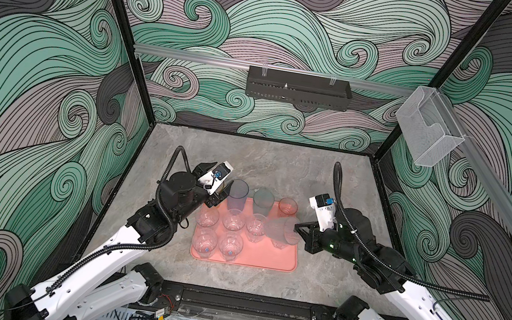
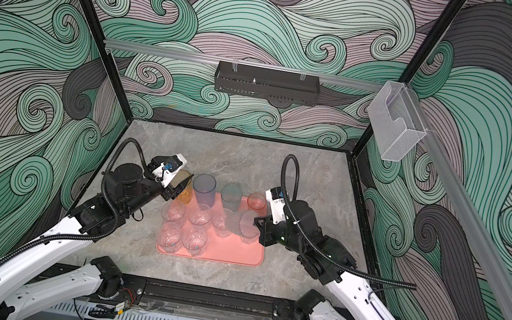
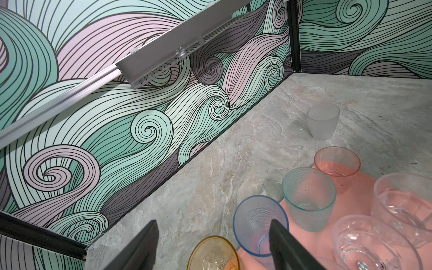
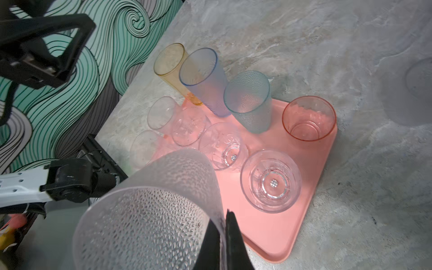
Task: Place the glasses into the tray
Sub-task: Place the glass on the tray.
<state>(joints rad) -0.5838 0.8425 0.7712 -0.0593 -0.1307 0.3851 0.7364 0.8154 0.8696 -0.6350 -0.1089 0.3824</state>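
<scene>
Salmon-pink rectangular plastic tray (image 1: 266,260) on grey marble counter (image 1: 247,159). Twelve tumblers, ten on tray. Far edge: one tall amber tumbler (image 4: 168,60) at the left corner, one tall blue-violet tumbler (image 1: 238,194), one tall teal tumbler (image 1: 263,202), one short reddish tumbler (image 1: 288,206). Nearer: six short clear tumblers (image 1: 234,220).

Right gripper (image 4: 225,217) pinches the rim of one textured clear tumbler (image 4: 152,210), tilted over the tray's right edge.

One frosted clear tumbler (image 3: 323,121) stands on counter off the far right corner.

Left gripper (image 3: 213,224) has jaws spread by the amber tumbler.

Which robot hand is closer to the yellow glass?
Left. The left gripper is open near the yellow glass. The right gripper is across the tray, pinching a frosted glass.
</scene>
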